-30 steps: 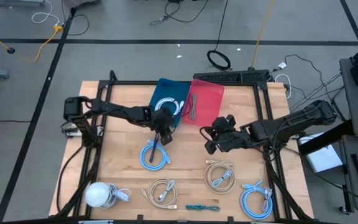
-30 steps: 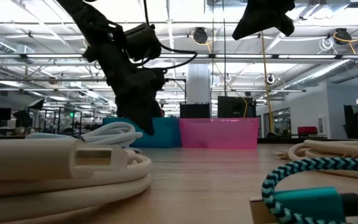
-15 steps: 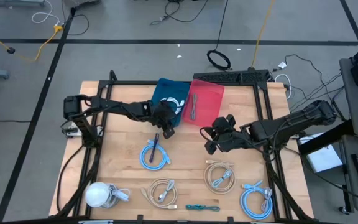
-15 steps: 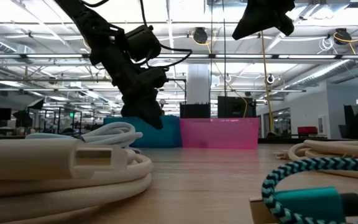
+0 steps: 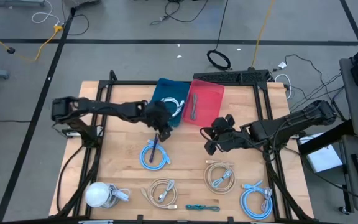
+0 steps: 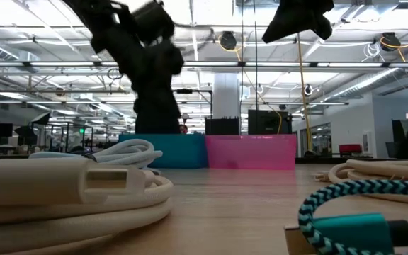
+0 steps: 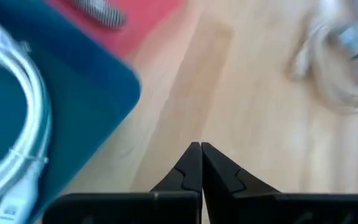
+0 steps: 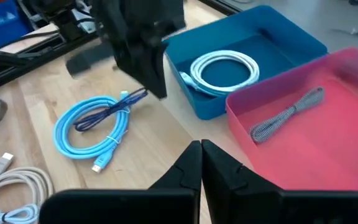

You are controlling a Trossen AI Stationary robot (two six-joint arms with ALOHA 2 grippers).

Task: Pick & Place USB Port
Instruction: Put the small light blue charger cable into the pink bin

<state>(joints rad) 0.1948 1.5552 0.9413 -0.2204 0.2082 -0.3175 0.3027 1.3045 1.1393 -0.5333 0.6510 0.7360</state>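
My left gripper (image 5: 163, 130) is shut and empty, raised above the table just off the near corner of the blue bin (image 5: 168, 98), which holds a white coiled cable (image 8: 224, 67). Its shut fingers (image 7: 199, 157) point down at bare wood beside that corner. A light blue cable coil (image 5: 154, 155) lies flat on the table just nearer, with a dark blue cable (image 8: 107, 114) across it. The pink bin (image 5: 205, 102) holds a grey braided cable (image 8: 286, 114). My right gripper (image 5: 211, 142) hangs shut and empty near the table's middle, to the right.
Beige cable coils (image 5: 219, 175) (image 5: 161, 191), another light blue coil (image 5: 257, 200), a small teal cable (image 5: 202, 207) and a white round object (image 5: 97, 194) lie along the near part of the table. Bare wood shows between the bins and the coils.
My left gripper has risen just off the blue bin's near corner, while its arm swung at the base. The light blue coil and the dark blue cable have stayed in place.
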